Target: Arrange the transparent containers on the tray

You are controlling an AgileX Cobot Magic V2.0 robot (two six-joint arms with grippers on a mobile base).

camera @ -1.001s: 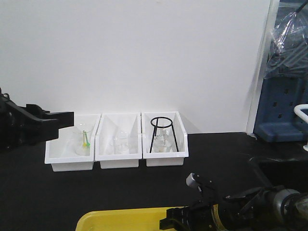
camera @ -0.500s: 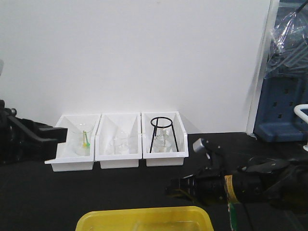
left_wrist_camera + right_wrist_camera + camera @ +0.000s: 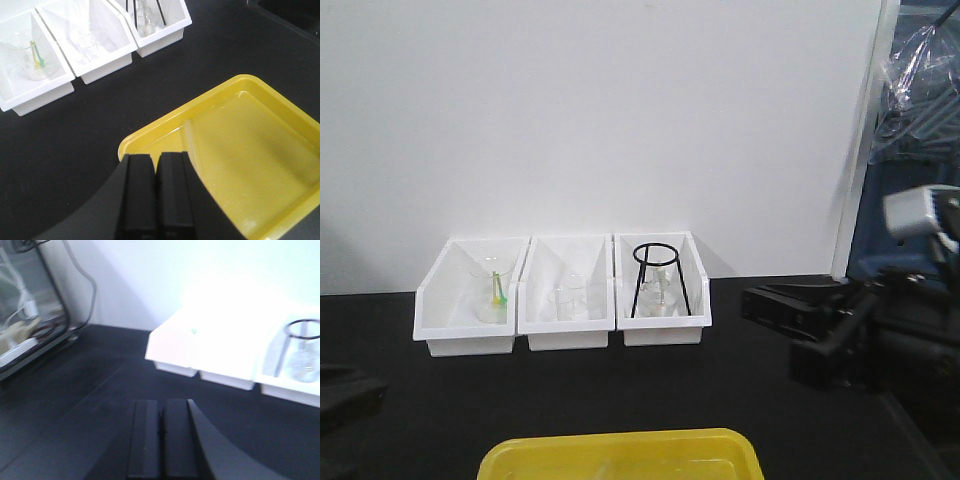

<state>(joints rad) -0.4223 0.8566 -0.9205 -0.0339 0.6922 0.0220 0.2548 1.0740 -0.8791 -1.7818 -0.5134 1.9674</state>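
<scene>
Plainly both claws are pressed closed on nothing: the left claw (image 3: pixel 155 192) hangs to the left of the yellow tray, the right claw (image 3: pixel 161 437) over bare black counter (image 3: pixel 75 405). I can't make out any test tubes; the tray's floor shows only faint glints. Such glass would likely be light, slick and brittle, best pinched mid-length. Behind, three white bins (image 3: pixel 565 325) hold beakers (image 3: pixel 30 62) and a black ring stand (image 3: pixel 657 277).

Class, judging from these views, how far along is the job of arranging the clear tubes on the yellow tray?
Possibly done: faint clear streaks lie in the yellow tray, perhaps tubes, but too faint to confirm. In hand: nothing; the left gripper and right gripper are shut, empty. Left: no tube shows elsewhere; the white bins hold beakers and a wire stand, so little seems to remain.
</scene>
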